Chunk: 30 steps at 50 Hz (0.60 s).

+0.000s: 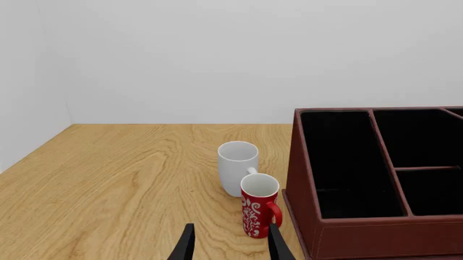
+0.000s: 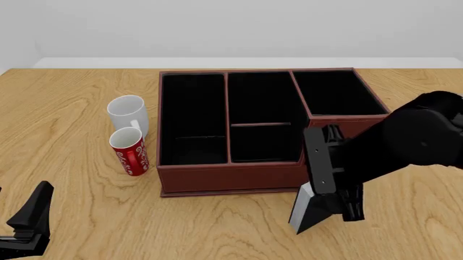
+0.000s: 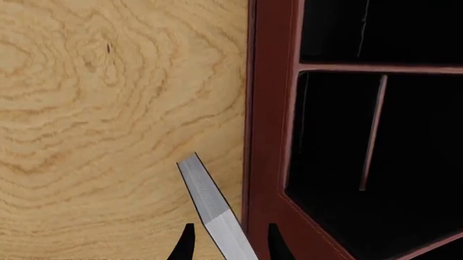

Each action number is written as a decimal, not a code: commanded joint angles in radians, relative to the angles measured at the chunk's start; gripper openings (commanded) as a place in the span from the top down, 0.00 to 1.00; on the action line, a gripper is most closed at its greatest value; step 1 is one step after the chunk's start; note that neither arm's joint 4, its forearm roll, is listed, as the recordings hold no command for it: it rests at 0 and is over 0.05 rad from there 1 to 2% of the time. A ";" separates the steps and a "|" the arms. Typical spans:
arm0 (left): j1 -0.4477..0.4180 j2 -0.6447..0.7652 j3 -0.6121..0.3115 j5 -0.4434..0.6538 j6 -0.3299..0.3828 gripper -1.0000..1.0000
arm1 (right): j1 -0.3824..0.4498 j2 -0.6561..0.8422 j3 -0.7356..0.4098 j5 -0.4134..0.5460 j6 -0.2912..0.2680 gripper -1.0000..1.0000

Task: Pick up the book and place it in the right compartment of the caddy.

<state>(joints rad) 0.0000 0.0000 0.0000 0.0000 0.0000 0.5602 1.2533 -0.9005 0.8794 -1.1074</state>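
A light wooden table (image 2: 79, 216) with wavy grain fills the scene, meeting plain pale grey walls (image 1: 217, 59) behind and at one side, under even, soft light.

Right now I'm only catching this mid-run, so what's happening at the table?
The right gripper is open around the book just in front of the caddy, near its right end; the right wrist view shows the book's pale page edge between the fingers. The right compartment has nothing in it yet. The left gripper is open and idle near the red mug and white mug.
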 commanded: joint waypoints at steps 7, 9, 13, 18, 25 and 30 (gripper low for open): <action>0.000 0.000 0.000 0.000 0.000 0.00 | -0.023 0.034 -0.019 0.006 -0.021 0.00; 0.000 0.000 0.000 0.000 0.000 0.00 | -0.021 0.037 -0.015 0.001 -0.018 0.00; 0.000 0.000 0.000 0.000 0.000 0.00 | -0.013 0.035 0.000 -0.007 -0.007 0.00; 0.000 0.000 0.000 0.000 0.000 0.00 | -0.008 0.034 0.015 -0.016 0.002 0.00; 0.000 0.000 0.000 0.000 0.000 0.00 | 0.005 0.028 0.035 -0.020 0.023 0.00; 0.000 0.000 0.000 0.000 0.000 0.00 | 0.002 0.033 0.039 -0.027 0.026 0.00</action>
<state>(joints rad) 0.0000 0.0000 0.0000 0.0000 0.0000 0.5585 1.2832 -0.8784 0.8632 -1.0945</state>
